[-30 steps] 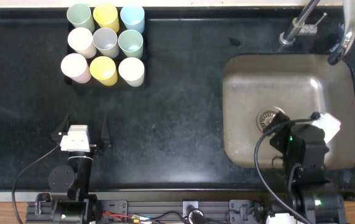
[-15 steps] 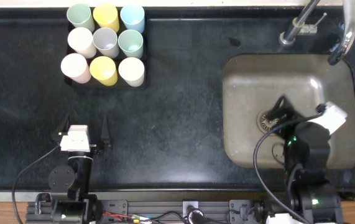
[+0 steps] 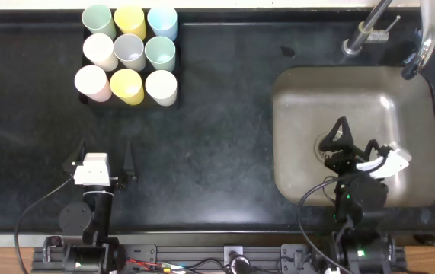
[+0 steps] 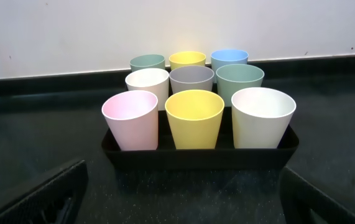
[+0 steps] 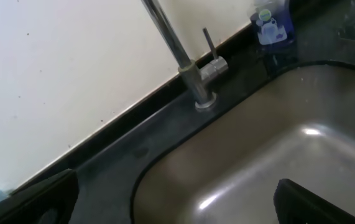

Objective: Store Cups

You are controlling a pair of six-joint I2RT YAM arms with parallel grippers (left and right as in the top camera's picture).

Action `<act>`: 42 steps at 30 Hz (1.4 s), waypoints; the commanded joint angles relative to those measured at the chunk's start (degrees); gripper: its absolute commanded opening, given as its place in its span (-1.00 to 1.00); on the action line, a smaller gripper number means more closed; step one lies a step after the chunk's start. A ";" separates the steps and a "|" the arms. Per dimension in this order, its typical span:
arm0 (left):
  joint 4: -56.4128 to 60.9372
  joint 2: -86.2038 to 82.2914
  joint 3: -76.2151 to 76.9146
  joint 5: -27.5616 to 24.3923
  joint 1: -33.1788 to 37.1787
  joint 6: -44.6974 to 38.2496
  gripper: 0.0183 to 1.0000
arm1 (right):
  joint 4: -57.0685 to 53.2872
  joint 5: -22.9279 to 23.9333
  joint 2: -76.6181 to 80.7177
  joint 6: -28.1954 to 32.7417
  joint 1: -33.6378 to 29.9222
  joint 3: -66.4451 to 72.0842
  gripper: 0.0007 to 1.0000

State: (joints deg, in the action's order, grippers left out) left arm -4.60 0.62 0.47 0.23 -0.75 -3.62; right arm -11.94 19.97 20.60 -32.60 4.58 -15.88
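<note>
Jaws on both grippers stand wide apart and hold nothing. The left gripper (image 3: pixel 104 157) sits near the counter's front edge and faces the tray, while the right gripper (image 3: pixel 353 143) hangs over the sink. A black, speckled countertop (image 3: pixel 217 137) spans the scene. Set into its right side is the sink (image 3: pixel 354 87), a round-cornered basin of brushed metal. At the far left stands a shallow black rectangular tray (image 4: pixel 196 158). It holds nine smooth, tapered cups (image 4: pixel 194 118), upright in three rows of three: pink, yellow, white, grey, green and blue. A slim chrome faucet (image 5: pixel 183 56) with a thin lever rises behind the basin.
</note>
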 commanded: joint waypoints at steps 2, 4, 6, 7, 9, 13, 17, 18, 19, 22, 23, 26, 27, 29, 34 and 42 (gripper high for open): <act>-0.24 -0.46 -0.02 -0.15 -0.33 -1.29 1.00 | 2.84 0.61 -5.05 -0.02 -0.13 2.64 0.99; -0.22 -0.46 -0.02 -0.15 -0.33 -1.29 1.00 | 2.97 0.61 -6.80 -0.02 -0.11 2.78 0.99; -0.22 -0.46 -0.02 -0.15 -0.33 -1.29 1.00 | 3.21 0.61 -8.31 -0.02 -0.24 2.91 0.99; -0.22 -0.46 -0.02 -0.15 -0.33 -1.29 1.00 | 3.69 0.59 -8.94 -0.02 -0.46 3.17 0.99; -0.22 -0.46 -0.02 -0.15 -0.33 -1.29 1.00 | 7.23 0.61 -9.68 -0.02 -1.05 4.46 0.99; -0.22 -0.46 -0.02 -0.15 -0.33 -1.29 1.00 | 19.34 0.61 -9.75 -0.02 -1.36 9.35 1.00; -0.24 -0.46 -0.02 -0.15 -0.33 -1.29 1.00 | 21.70 0.61 -9.81 -0.02 -1.33 12.96 0.99; -0.22 -0.46 -0.02 -0.15 -0.33 -1.31 1.00 | 21.70 0.61 -9.94 -0.02 -1.33 13.53 0.99; -0.22 -0.46 -0.02 -0.15 -0.33 -1.29 1.00 | 21.70 0.61 -10.32 -0.02 -1.31 14.10 0.99; -0.22 -0.46 -0.02 -0.15 -0.33 -1.29 1.00 | 21.22 0.61 -12.85 0.00 -1.33 15.67 1.00; -0.22 -0.46 -0.02 -0.15 -0.33 -1.29 1.00 | 19.78 0.61 -13.99 -0.02 -1.31 15.63 0.99; -0.22 -0.46 -0.02 -0.15 -0.33 -1.29 1.00 | 16.24 0.61 -17.55 -0.02 -1.33 15.63 0.99; -0.24 -0.46 -0.02 -0.15 -0.33 -1.31 1.00 | 14.67 0.61 -18.73 -0.02 -1.33 15.63 0.99; -0.22 -0.46 -0.02 -0.15 -0.33 -1.29 1.00 | 11.47 0.61 -20.57 0.00 -1.36 15.63 0.99; -0.22 -0.46 -0.02 -0.15 -0.33 -1.29 1.00 | 10.23 0.61 -20.44 -0.02 -1.27 15.63 0.99; -0.22 -0.46 -0.02 -0.15 -0.33 -1.29 1.00 | 9.20 0.61 -20.41 -0.02 -1.27 15.63 0.99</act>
State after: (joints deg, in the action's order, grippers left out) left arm -4.58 0.62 0.47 0.23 -0.75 -3.62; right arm -3.03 20.16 0.84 -32.60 3.40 -1.04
